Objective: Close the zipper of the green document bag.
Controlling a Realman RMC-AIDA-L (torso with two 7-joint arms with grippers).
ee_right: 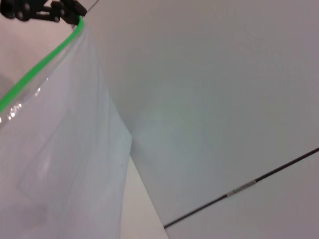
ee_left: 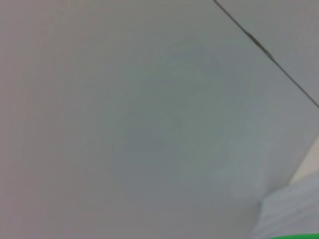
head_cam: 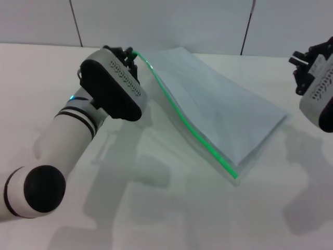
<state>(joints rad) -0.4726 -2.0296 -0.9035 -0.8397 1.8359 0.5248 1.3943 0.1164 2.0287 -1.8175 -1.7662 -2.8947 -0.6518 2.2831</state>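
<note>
The green document bag (head_cam: pixel 223 109) lies partly on the white table, running from the far middle toward the near right. Its zipper (head_cam: pixel 192 133) is a bright green strip along the long edge that faces my left arm. At the strip's far end my left gripper (head_cam: pixel 131 53) is shut on the zipper, and that corner curves up off the table. The right wrist view shows the pouch (ee_right: pixel 65 149), the green strip (ee_right: pixel 40 67) and the left gripper (ee_right: pixel 55 11) at its tip. My right gripper (head_cam: pixel 302 65) hangs at the right edge, apart from the bag.
The white table (head_cam: pixel 156 219) extends in front of and to the left of the bag. A pale wall (head_cam: pixel 156 21) with dark seams stands just behind the bag. The left wrist view shows mostly that wall and a corner of the pouch (ee_left: pixel 294 209).
</note>
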